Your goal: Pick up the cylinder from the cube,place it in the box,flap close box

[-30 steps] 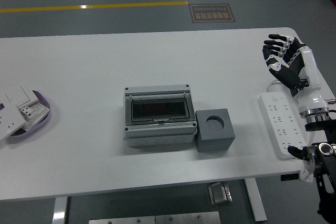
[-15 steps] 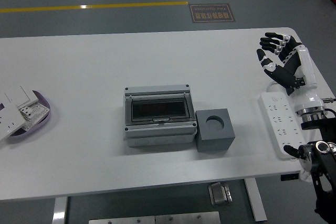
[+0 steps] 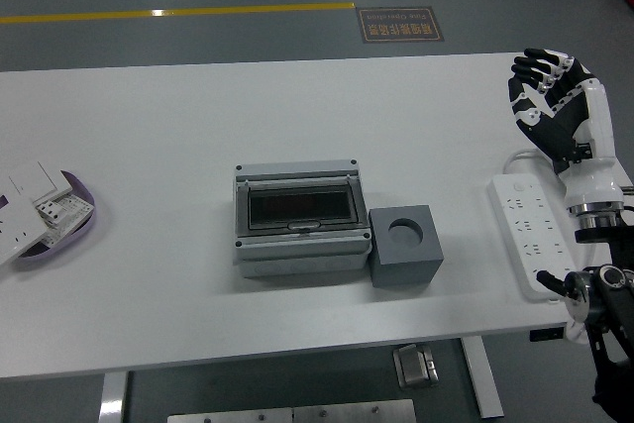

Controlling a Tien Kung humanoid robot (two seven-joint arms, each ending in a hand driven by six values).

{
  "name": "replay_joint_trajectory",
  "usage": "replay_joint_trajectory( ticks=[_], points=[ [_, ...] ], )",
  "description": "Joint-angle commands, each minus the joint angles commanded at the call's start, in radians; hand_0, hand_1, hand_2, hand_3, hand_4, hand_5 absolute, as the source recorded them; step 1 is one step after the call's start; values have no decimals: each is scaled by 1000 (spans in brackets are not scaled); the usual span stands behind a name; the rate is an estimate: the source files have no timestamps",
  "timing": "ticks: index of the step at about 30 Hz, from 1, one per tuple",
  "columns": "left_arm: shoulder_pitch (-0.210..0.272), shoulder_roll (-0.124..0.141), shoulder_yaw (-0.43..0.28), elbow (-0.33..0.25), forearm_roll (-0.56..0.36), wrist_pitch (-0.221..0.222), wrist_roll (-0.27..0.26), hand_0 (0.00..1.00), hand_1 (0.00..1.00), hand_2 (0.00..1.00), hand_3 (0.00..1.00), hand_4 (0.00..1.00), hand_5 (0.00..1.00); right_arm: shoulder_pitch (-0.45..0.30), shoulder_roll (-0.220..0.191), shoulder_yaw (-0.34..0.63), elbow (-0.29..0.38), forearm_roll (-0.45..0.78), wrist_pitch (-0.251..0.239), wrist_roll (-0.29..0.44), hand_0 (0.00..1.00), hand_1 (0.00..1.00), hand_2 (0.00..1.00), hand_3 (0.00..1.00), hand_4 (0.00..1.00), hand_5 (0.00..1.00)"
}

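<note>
Over the far right corner of the white table (image 3: 178,136): the right hand (image 3: 553,106), raised, fingers apart and a little bent, clamped on nothing. No left hand in view, so only the right one to count on. Down-left from that hand, well apart from it and closer to the near edge: the dark grey cube (image 3: 404,246), touching or just beside the right side of the grey box (image 3: 300,221). In the cube's top only a round recess; no cylinder standing out of it, and impossible to tell whether one sits sunk inside. If sunk there, probably upright, with the long axis vertical, so likely to be gripped from above. Box flap with the dark window apparently lying down already, which would mean opening before any placing. Between hand and cube, near the right edge: a white power strip (image 3: 533,235), long side running far to near, better passed over than swept across. Much bare table behind the box and cube. Far left: a purple tray (image 3: 84,207) of white switch plates, out of the way.
</note>
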Motion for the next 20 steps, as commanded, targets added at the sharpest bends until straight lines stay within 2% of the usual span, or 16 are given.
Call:
replay_joint_trajectory(
  ticks=[4,5,10,11,20],
  points=[
    [0,2,-5,0,9,-1,3,634,647,617,659,736,245,-2,2,4,0,-2,-4,-4,727,662,611,594,391,76],
    [-1,1,-8,0,11,0,3,633,647,617,660,736,249,-1,2,6,0,-3,-5,-5,735,656,604,585,325,75],
    [-2,-1,-14,0,16,3,2,633,647,617,660,736,249,-3,4,10,0,-5,-11,-9,735,656,604,585,325,75],
    [-2,-1,-14,0,17,3,2,632,643,617,661,735,249,-4,4,11,0,-4,-11,-9,739,649,605,589,303,39],
    [2,-3,-18,0,23,1,9,631,642,617,658,733,247,-3,22,24,6,51,-7,5,733,648,610,593,331,21]
  ],
)
